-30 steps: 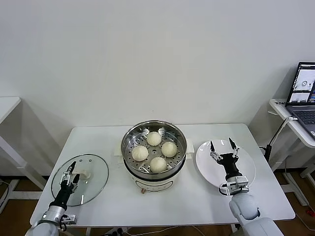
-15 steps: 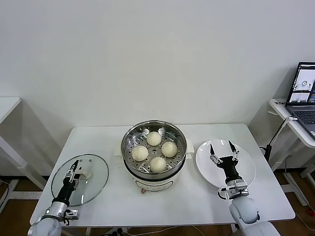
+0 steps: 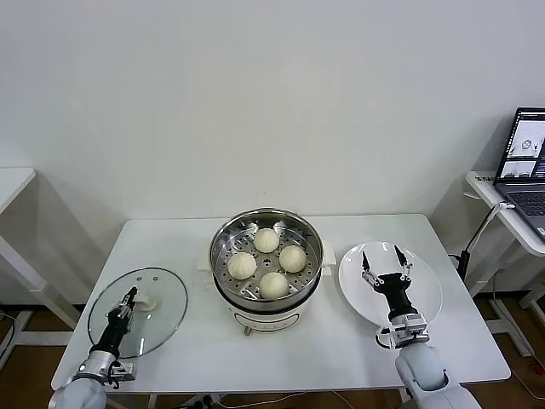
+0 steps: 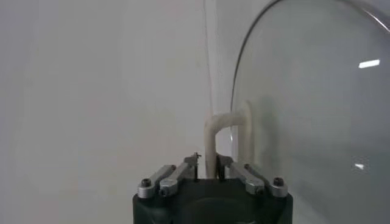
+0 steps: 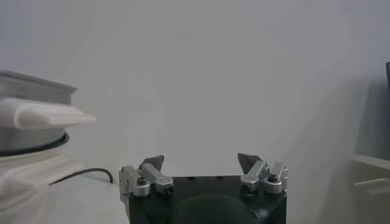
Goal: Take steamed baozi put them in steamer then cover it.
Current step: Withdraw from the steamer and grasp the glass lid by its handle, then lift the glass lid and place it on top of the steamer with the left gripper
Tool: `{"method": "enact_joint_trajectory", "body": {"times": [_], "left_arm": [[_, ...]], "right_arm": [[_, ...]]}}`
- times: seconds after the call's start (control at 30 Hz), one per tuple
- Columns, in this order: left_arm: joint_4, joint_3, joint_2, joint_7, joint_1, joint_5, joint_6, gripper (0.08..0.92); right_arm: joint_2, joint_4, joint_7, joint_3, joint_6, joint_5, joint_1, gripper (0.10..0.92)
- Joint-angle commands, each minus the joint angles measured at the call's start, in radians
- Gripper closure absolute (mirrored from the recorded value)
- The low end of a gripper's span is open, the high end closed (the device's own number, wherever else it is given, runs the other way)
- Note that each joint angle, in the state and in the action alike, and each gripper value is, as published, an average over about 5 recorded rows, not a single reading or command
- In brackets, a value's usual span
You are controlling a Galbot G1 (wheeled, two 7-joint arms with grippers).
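Observation:
Several cream-white baozi [image 3: 267, 262] lie on the perforated tray inside the steel steamer [image 3: 223, 243] at the table's middle. The glass cover [image 3: 162, 315] lies on the table at the front left. Its white handle [image 3: 143, 301] also shows in the left wrist view [image 4: 228, 135]. My left gripper [image 3: 128, 301] is closing on that handle, with the jaws around its grip bar. My right gripper [image 3: 382, 262] is open and empty above the white plate; its jaws stand wide apart in the right wrist view [image 5: 201, 163].
A flat white plate [image 3: 430, 290] lies right of the steamer. The steamer's white base and side handle [image 5: 42, 113] show in the right wrist view. A laptop [image 3: 526, 162] sits on a side table at the far right.
My left gripper has closed in on the cover's handle and is closing on it. My right gripper has drawn back slightly toward me over the plate, still open.

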Motion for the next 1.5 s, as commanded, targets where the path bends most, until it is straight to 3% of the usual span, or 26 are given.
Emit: {"method": "enact_joint_trajectory", "body": {"times": [0.03,0.3,0.43,0.57,0.73,0.93,1.17,1.5], "left_arm": [[-0.233,-0.045,0.028,0.032,0.059,-0.148,0.043,0.807],[-0.670,-0.099,0.064,0.125,0.048,-0.226,0.181,0.807],[-0.832,-0.006,0.044,0.175,0.022,-0.183,0.247,0.807],[-0.909,0.173,-0.005,0.228,0.000,-0.134,0.309,0.807],[-0.883,0.426,-0.095,0.303,-0.029,-0.049,0.414,0.807],[-0.738,0.637,-0.219,0.385,-0.113,0.043,0.534,0.807],[-0.652,0.699,-0.302,0.504,-0.183,0.126,0.652,0.807],[-0.552,0.699,-0.387,0.590,-0.214,0.258,0.682,0.807]], "right_arm": [[0.008,0.012,-0.004,0.025,0.009,-0.005,-0.032,0.203],[0.022,0.020,-0.013,0.065,0.028,-0.009,-0.075,0.203],[0.026,0.032,-0.013,0.080,0.031,-0.009,-0.090,0.203],[0.026,0.048,-0.013,0.097,0.031,-0.008,-0.104,0.203],[0.025,0.042,-0.009,0.105,0.037,-0.011,-0.112,0.203],[0.055,0.016,-0.007,0.120,0.049,-0.025,-0.124,0.203],[0.068,-0.009,-0.017,0.128,0.056,-0.033,-0.126,0.203],[0.079,-0.018,-0.028,0.125,0.052,-0.039,-0.116,0.203]]}}
